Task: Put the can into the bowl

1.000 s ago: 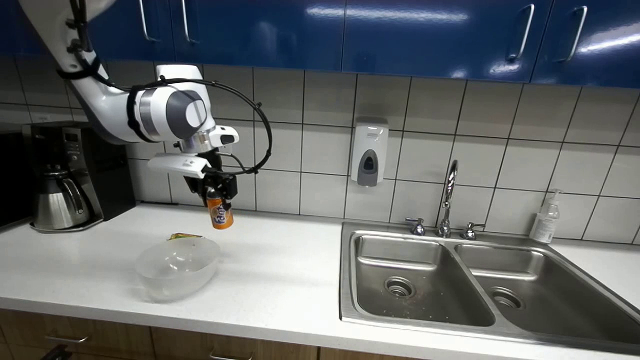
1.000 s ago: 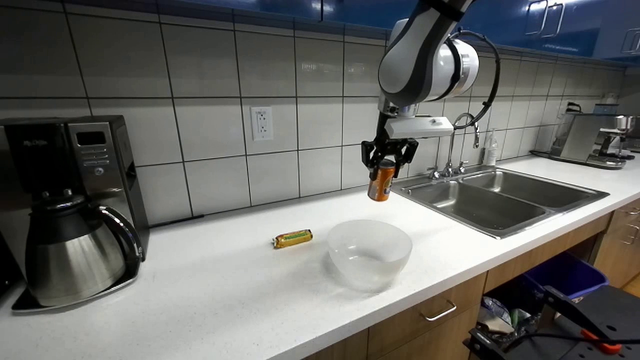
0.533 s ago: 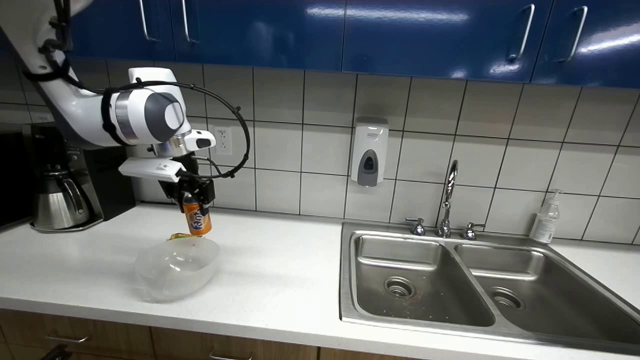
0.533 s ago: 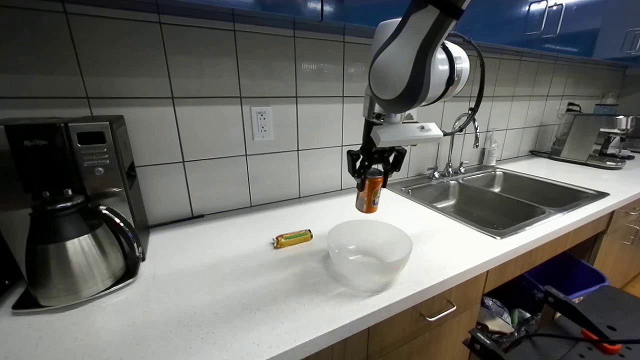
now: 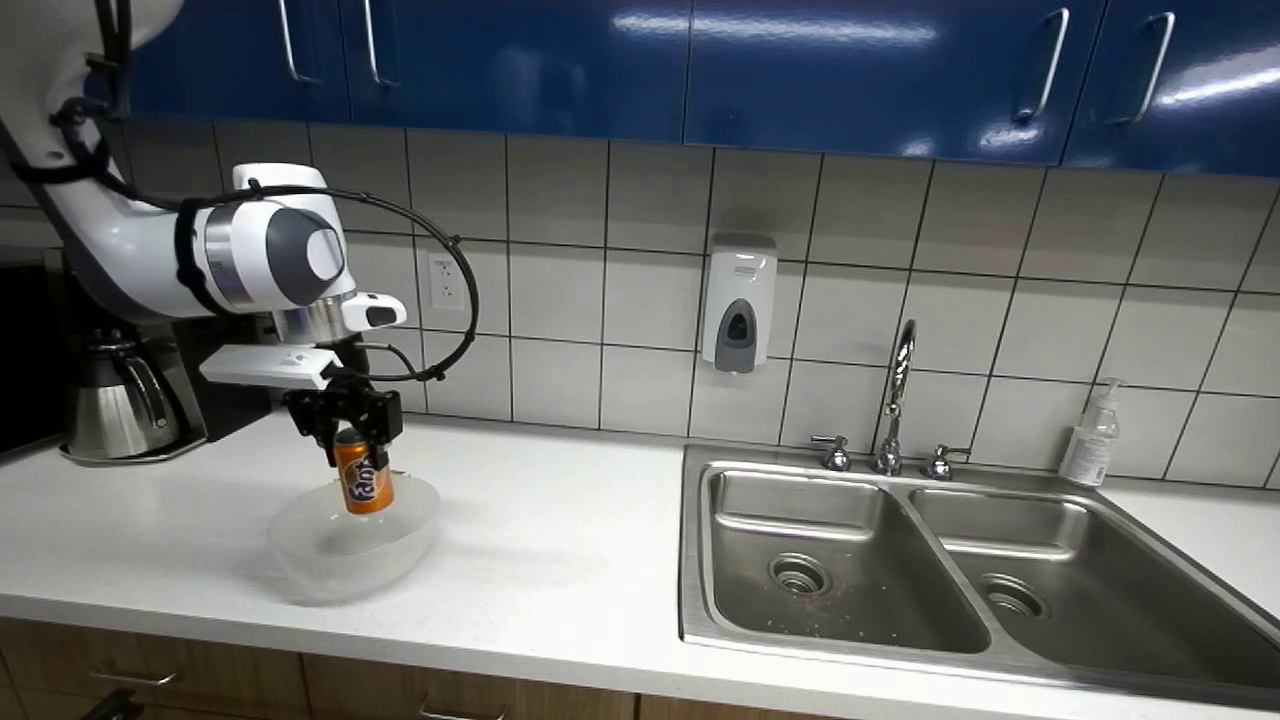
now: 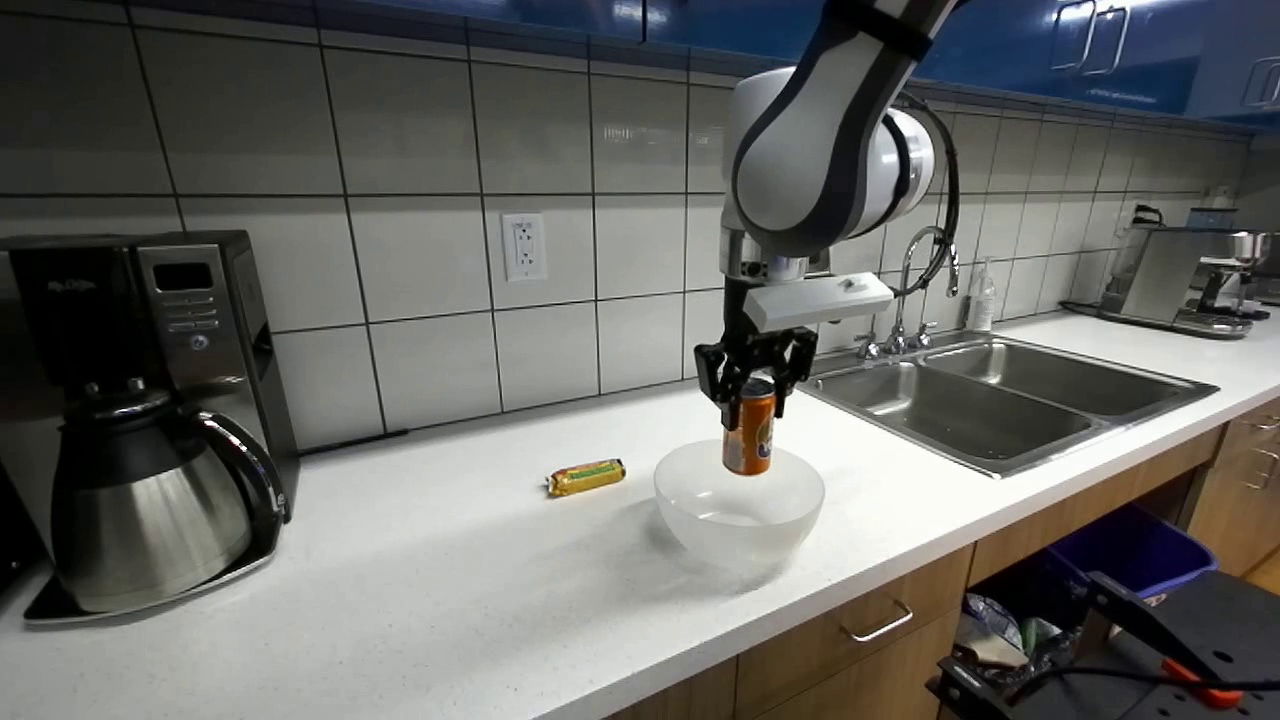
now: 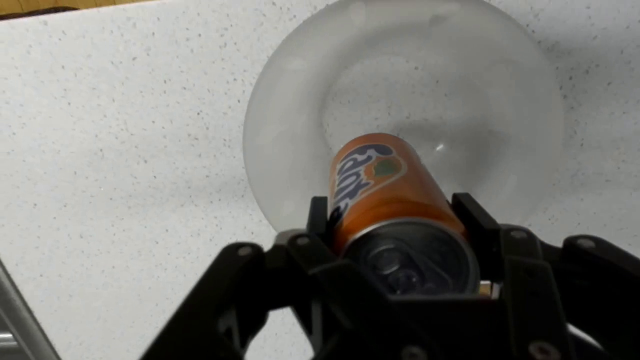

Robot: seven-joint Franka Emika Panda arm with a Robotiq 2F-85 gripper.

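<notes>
The can [image 5: 365, 488] is small, orange, with a dark-blue logo and a metal top. My gripper [image 6: 756, 418] is shut on the can's upper sides and holds it near upright. The wide, translucent whitish bowl [image 6: 700, 530] stands on the counter below. The can is over the bowl's opening, toward the back part of it; I cannot tell whether its bottom is below the rim. In the wrist view the can [image 7: 385, 185] sits between both fingers, with the bowl [image 7: 285, 115] beneath and beyond it. Part of the can's top is hidden by the gripper.
A yellow wrapped bar [image 6: 586, 478] lies on the counter beside the bowl. A coffee maker with a steel carafe [image 6: 150, 510] stands at the counter's end. A double sink [image 5: 840, 560] with a faucet [image 5: 895, 400] is on the bowl's other side. The tiled wall rises behind.
The gripper with the can has moved down and toward the bowl, from above and behind it to over its opening. The bowl and the wrapped bar have not moved.
</notes>
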